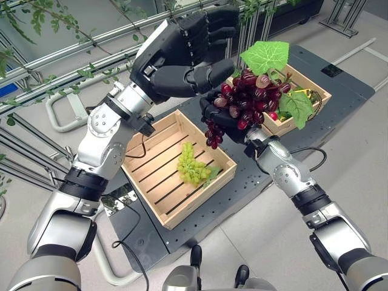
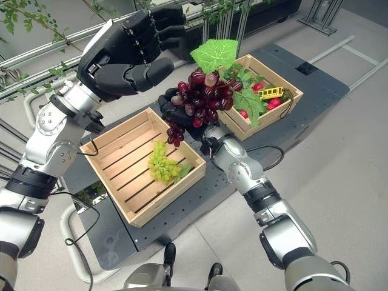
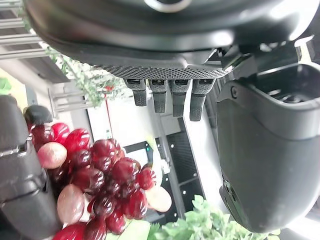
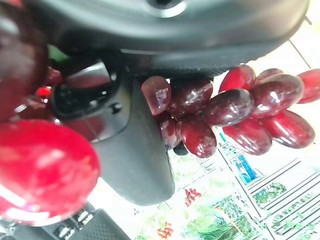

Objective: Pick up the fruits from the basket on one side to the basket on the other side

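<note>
The red grape bunch [image 1: 248,100], with its green leaves, is held up in the air between the two crates, gripped from below by the right hand [image 1: 219,114], whose fingers curl round the cluster; the right wrist view shows the dark red grapes pressed against its palm and thumb. The left hand [image 1: 182,51] hovers just beside and above the bunch with its fingers bent loosely and holding nothing. Below to the robot's left sits the near wooden crate [image 1: 154,197], holding a green grape bunch [image 1: 193,165]; to the right, behind the red bunch, the far wooden crate [image 1: 315,91] holds more fruit, partly hidden. Both crates rest on a dark platform [image 1: 254,182]. The step in hand looks like the carry, or a handover between hands. Next the bunch must travel over the far crate and be lowered before release, so the grapes do not catch on the rim.
</note>
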{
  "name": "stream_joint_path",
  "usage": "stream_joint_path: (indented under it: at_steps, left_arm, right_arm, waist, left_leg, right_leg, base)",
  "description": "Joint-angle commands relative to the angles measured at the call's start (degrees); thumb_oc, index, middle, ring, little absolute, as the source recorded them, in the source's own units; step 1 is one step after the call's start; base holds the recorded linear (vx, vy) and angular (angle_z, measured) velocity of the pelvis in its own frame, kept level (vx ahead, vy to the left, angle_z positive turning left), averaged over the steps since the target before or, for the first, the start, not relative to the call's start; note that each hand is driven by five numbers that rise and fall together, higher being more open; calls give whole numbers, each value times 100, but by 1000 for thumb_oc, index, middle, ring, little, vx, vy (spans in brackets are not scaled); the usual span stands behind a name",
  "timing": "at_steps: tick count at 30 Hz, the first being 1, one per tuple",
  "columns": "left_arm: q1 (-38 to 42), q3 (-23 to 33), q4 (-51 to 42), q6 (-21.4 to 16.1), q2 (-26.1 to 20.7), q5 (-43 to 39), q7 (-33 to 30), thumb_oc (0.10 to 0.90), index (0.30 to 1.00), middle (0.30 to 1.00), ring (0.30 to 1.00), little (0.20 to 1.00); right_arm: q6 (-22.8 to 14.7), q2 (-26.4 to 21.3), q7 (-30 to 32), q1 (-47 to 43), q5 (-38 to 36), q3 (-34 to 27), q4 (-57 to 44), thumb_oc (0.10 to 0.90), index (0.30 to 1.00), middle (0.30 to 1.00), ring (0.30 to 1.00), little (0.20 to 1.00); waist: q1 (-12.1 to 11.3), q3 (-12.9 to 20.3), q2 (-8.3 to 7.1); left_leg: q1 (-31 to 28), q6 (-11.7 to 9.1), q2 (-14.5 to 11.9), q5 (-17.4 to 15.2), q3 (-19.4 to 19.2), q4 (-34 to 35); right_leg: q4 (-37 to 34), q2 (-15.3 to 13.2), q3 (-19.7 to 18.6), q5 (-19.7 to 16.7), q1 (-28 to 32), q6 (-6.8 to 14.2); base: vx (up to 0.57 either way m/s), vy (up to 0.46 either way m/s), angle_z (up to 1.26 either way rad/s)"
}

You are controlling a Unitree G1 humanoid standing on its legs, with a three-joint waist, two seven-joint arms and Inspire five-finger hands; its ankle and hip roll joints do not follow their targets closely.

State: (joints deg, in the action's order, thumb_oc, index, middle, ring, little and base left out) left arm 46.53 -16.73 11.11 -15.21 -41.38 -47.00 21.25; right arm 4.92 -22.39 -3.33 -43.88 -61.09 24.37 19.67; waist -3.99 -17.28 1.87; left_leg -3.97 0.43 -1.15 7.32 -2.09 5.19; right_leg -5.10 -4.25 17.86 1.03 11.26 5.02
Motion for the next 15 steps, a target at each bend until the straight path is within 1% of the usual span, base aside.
stream_joint_path:
  at_steps: [1, 2, 3, 4, 5, 6, 8, 10, 11, 13, 15]
  left_arm:
    - [-414, 654, 716, -1017, 296, -168, -688, 800, 900, 900, 900, 900]
    - [-674, 791, 711, -1175, 361, 225, -1061, 800, 900, 900, 900, 900]
    - [-711, 807, 692, -1178, 370, 266, -1094, 800, 900, 900, 900, 900]
    - [-903, 897, 637, -1188, 387, 514, -1318, 800, 900, 900, 900, 900]
    - [-1075, 961, 604, -1188, 419, 845, -1534, 800, 900, 900, 900, 900]
    - [-1329, 1004, 578, -1173, 454, 1343, -1796, 800, 900, 900, 900, 900]
    - [-1583, 1024, 517, -1153, 500, 1626, -1891, 800, 900, 900, 900, 900]
    - [-2012, 1053, 366, -1072, 611, 2044, -2029, 800, 900, 900, 900, 900]
    - [-2275, 1050, 312, -971, 696, 2193, -2096, 800, 900, 900, 900, 900]
    - [-2527, 1071, 268, -951, 800, 2291, -2178, 800, 900, 900, 900, 900]
    - [-2951, 1239, 205, -908, 995, 2152, -2244, 800, 900, 900, 900, 900]
  right_arm:
    - [-1023, 261, -156, 222, 298, -467, -62, 400, 300, 300, 300, 300]
    - [-1123, 237, -143, 398, 501, -544, -164, 400, 300, 300, 300, 300]
    - [-1134, 234, -146, 426, 523, -553, -190, 400, 300, 300, 300, 300]
    - [-1168, 216, -172, 565, 613, -633, -317, 400, 300, 300, 300, 300]
    - [-1223, 203, -159, 682, 677, -691, -426, 400, 300, 300, 300, 300]
    - [-1307, 198, -68, 873, 823, -794, -606, 400, 300, 300, 300, 300]
    - [-1364, 181, -38, 1076, 911, -883, -775, 400, 300, 300, 300, 300]
    - [-1470, 185, -83, 1421, 1063, -1030, -1005, 400, 300, 300, 300, 300]
    - [-1595, 178, -143, 1666, 1207, -1167, -1154, 400, 300, 300, 300, 300]
    - [-1710, 153, -204, 1846, 1304, -1265, -1282, 400, 300, 300, 300, 300]
    - [-1837, 179, -268, 2129, 1460, -1429, -1483, 400, 300, 300, 300, 300]
  waist:
    - [-20, 1618, -136]
    - [-14, 1599, -150]
    - [-12, 1601, -151]
    - [-8, 1588, -162]
    - [-7, 1584, -171]
    - [-1, 1569, -186]
    - [4, 1557, -198]
    - [13, 1534, -217]
    - [35, 1511, -232]
    - [50, 1493, -248]
    - [63, 1454, -271]
  left_leg:
    - [-484, -235, -13, -976, -11, -19]
    - [-482, -223, -10, -975, 3, -19]
    - [-481, -222, -10, -975, 3, -19]
    - [-477, -217, -9, -974, 7, -19]
    - [-472, -210, -7, -974, 10, -19]
    - [-467, -195, -2, -977, 11, -19]
    - [-466, -183, 3, -977, 12, -19]
    - [-478, -160, 4, -990, -9, -19]
    - [-498, -140, 1, -999, -38, -19]
    - [-534, -130, -12, -1007, -98, -19]
    - [-609, -118, -38, -1005, -225, -19]
  right_leg:
    - [10, -48, -62, 191, 69, -263]
    - [10, -44, -76, 184, 62, -266]
    - [10, -43, -76, 185, 62, -266]
    - [10, -41, -84, 184, 56, -267]
    - [10, -41, -91, 183, 51, -264]
    - [10, -36, -98, 182, 39, -258]
    - [10, -34, -106, 176, 30, -255]
    - [10, -28, -118, 168, 19, -247]
    - [10, -22, -141, 158, 10, -242]
    - [10, -15, -160, 156, 13, -239]
    - [10, -3, -180, 143, 40, -252]
  base:
    - [0, 0, 0]
    - [0, 0, 0]
    - [0, 0, 0]
    - [0, 0, 0]
    - [0, 0, 0]
    - [0, 0, 0]
    - [0, 0, 0]
    - [-17, -14, 0]
    - [0, 0, 0]
    - [-17, -47, -4]
    - [-2, -85, -12]
